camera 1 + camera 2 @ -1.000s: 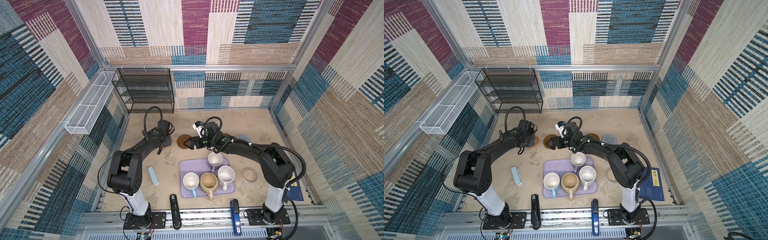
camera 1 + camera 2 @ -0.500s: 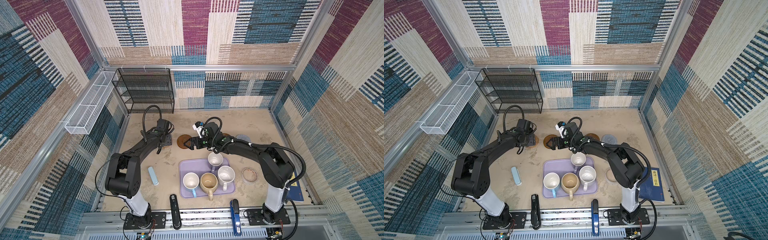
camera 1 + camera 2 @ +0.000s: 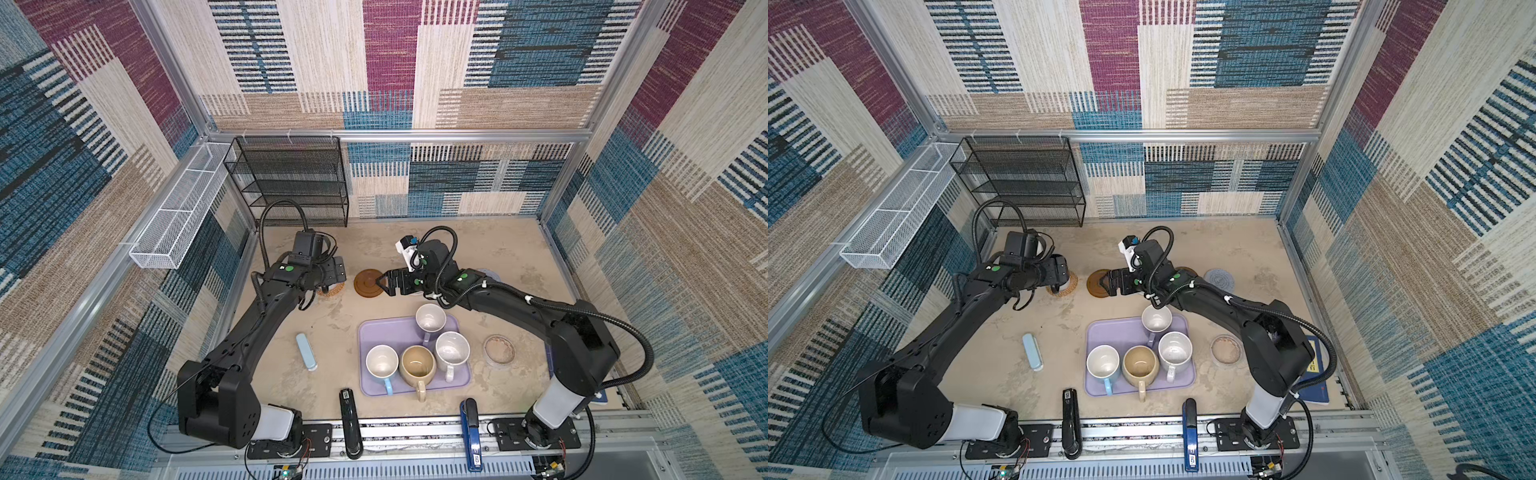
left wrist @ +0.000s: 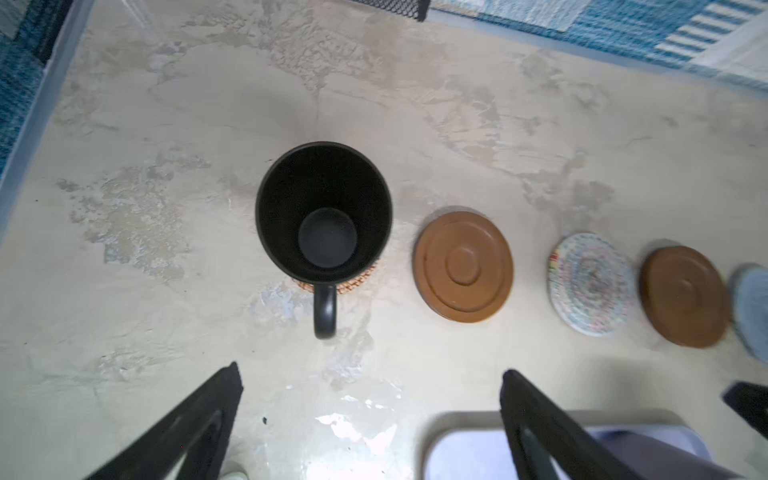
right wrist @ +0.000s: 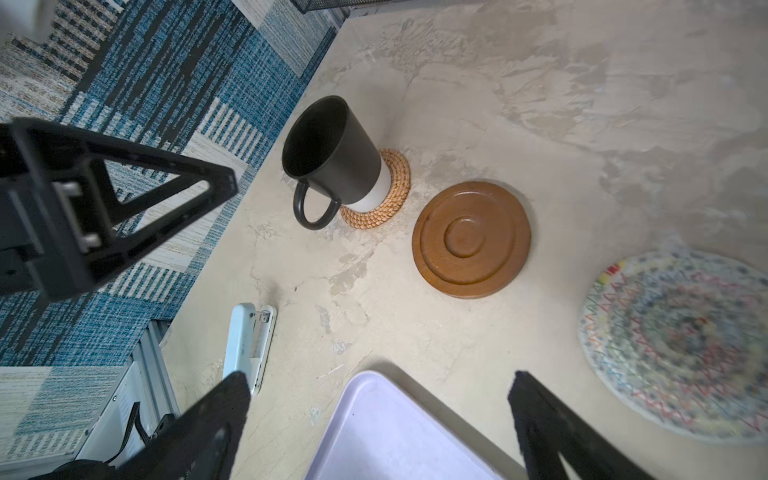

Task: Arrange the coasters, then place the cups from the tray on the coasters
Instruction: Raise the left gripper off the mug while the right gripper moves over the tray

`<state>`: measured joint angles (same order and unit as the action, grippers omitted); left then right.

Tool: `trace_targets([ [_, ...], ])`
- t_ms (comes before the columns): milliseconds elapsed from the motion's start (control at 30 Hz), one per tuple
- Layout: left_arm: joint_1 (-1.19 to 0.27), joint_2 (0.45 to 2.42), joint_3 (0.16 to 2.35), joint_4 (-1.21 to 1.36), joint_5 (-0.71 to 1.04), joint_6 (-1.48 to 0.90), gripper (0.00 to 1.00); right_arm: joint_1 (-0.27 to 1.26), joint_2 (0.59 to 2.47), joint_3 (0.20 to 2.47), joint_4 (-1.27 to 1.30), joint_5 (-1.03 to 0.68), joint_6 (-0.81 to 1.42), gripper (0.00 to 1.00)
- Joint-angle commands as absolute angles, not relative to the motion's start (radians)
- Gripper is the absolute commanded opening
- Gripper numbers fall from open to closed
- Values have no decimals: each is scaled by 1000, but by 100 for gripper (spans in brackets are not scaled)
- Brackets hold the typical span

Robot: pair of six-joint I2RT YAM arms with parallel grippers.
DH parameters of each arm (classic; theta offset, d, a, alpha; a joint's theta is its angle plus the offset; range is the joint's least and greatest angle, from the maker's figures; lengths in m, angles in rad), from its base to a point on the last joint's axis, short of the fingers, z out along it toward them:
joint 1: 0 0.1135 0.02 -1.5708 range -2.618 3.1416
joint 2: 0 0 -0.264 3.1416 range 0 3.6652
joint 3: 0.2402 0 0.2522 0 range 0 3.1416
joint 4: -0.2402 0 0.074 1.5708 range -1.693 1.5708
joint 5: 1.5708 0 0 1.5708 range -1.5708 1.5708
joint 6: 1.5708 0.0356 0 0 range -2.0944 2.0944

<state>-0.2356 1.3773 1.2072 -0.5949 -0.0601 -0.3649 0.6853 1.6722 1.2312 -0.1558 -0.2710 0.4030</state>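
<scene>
Nearest, in front of the tray (image 3: 376, 332), lie a black stapler (image 3: 350, 419) and a blue stapler (image 3: 471, 432). The tray carries four cups: light blue cup (image 3: 381, 362), beige cup (image 3: 417, 363), speckled white cup (image 3: 452, 348) and lavender cup (image 3: 430, 318). The worktop (image 3: 498, 245) is mottled beige with paler scuffed patches.

Beyond the tray runs a row of coasters. Far-left of the tray, the black cup (image 5: 328, 153) stands upright on the rattan coaster (image 5: 386, 199). Then come a wooden coaster (image 3: 368, 283), a lacy coaster (image 4: 590, 282), a second wooden coaster (image 4: 681, 297) and a blue-grey coaster (image 3: 1219, 279).

The left hand (image 4: 372, 369) hovers wide and empty by the black cup. The right hand (image 5: 379, 375), also wide and empty, is just beside the first wooden coaster.

Farthest behind the tray, a black wire rack (image 3: 291, 183) stands against the patterned woven wall (image 3: 457, 187).
</scene>
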Motion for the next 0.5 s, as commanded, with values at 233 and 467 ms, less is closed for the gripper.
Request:
trace_targets([
  [233, -281, 1265, 1211, -711, 278, -411, 100, 690, 1484, 1113, -369, -92, 417, 97],
  [467, -407, 1233, 1172, -731, 328, -450, 100, 707, 1388, 1038, -479, -64, 479, 87],
])
